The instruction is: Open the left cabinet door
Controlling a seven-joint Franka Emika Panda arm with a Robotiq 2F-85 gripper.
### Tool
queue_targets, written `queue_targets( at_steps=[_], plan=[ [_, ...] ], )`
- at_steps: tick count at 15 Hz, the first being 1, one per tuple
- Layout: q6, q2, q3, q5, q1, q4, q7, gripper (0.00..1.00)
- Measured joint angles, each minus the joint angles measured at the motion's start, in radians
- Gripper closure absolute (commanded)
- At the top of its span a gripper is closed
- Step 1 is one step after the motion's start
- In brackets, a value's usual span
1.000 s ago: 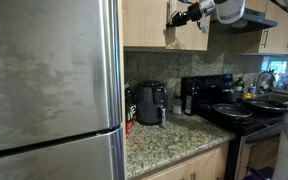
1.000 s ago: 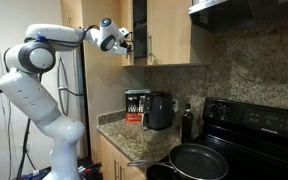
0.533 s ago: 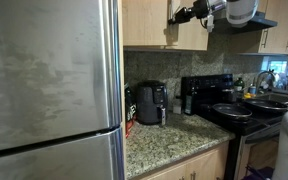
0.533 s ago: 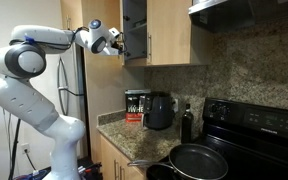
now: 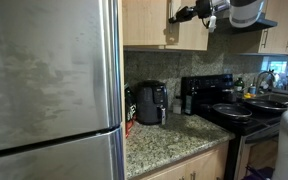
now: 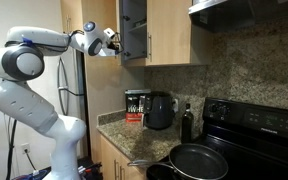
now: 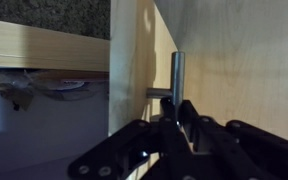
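Gripper (image 7: 172,120) pinches handle (image 7: 177,75) near its lower end in wrist view | left cabinet door (image 7: 234,60) stands ajar, swung out, dark interior (image 6: 134,30) showing in an exterior view | arm (image 6: 44,45) reaches up to door's free edge, above counter (image 6: 124,128) with black appliance (image 6: 160,110)

Arm (image 6: 54,38) raised, elbow bent; tool (image 7: 174,105) level, clamped on handle (image 7: 177,72).

A home kitchen — steel fridge (image 5: 49,90), black stove (image 5: 229,108), granite counter (image 5: 169,138), wood cabinets (image 5: 144,22).
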Motion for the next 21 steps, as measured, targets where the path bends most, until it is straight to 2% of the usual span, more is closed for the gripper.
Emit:
queue_targets(
  at_steps=[7,11,14,15,16,17,18,21],
  plan=[
    [0.026,-0.055,0.016,-0.062,0.056,-0.051,0.091,0.96],
    [-0.008,-0.081,0.055,-0.061,0.155,-0.055,0.178,0.96],
    [-0.017,-0.001,0.111,-0.055,0.287,-0.035,0.23,0.96],
    [-0.018,0.05,0.116,-0.055,0.333,-0.02,0.231,0.92],
    [-0.032,0.102,0.116,-0.058,0.376,0.004,0.229,0.62],
    [-0.072,0.151,0.11,-0.075,0.396,0.034,0.222,0.66],
    [-0.128,0.188,0.098,-0.093,0.399,0.068,0.203,0.65],
    [-0.346,0.205,0.028,-0.183,0.409,0.149,0.143,0.47]
  ],
)
